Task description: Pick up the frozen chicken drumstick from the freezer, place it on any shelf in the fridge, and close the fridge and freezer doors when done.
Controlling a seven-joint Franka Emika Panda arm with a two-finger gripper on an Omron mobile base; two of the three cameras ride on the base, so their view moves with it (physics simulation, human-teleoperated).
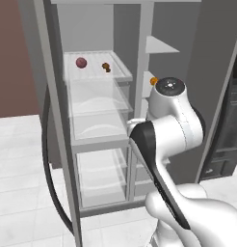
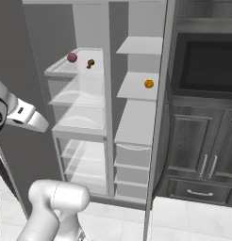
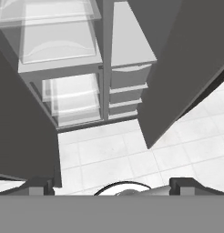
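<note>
The drumstick (image 1: 106, 67) lies on the top clear shelf (image 1: 121, 73) of the fridge (image 1: 91, 159), just beside a dark-red ball (image 1: 81, 62) and apart from it; from the right base camera the same pair sits on that shelf, drumstick (image 2: 90, 63) to the right of the ball (image 2: 71, 57). The placing step therefore appears complete, and only the closing of both doors seems to remain. The freezer (image 2: 136, 122), with its solid grey shelves, holds a small orange thing (image 2: 148, 84) on a middle shelf. Both doors stand wide: the fridge door (image 1: 55, 120) swings out at the left with its dark curved handle (image 1: 50, 183) below, and the freezer door (image 3: 177, 68) juts out over the tiled floor (image 3: 109, 154) in the hand view. My pincer (image 3: 114, 187) hangs low in front of the cabinet, its fingers (image 3: 41, 185) spread wide apart and holding nothing. Risks from here: a push applied near a door's hinge edge would, I judge, turn it poorly or let my fingers slide off the flat panel; my elbow sits close to the fridge opening and could snag a shelf rim as I swing; a door slammed hard may jolt the drumstick toward the ball.
</note>
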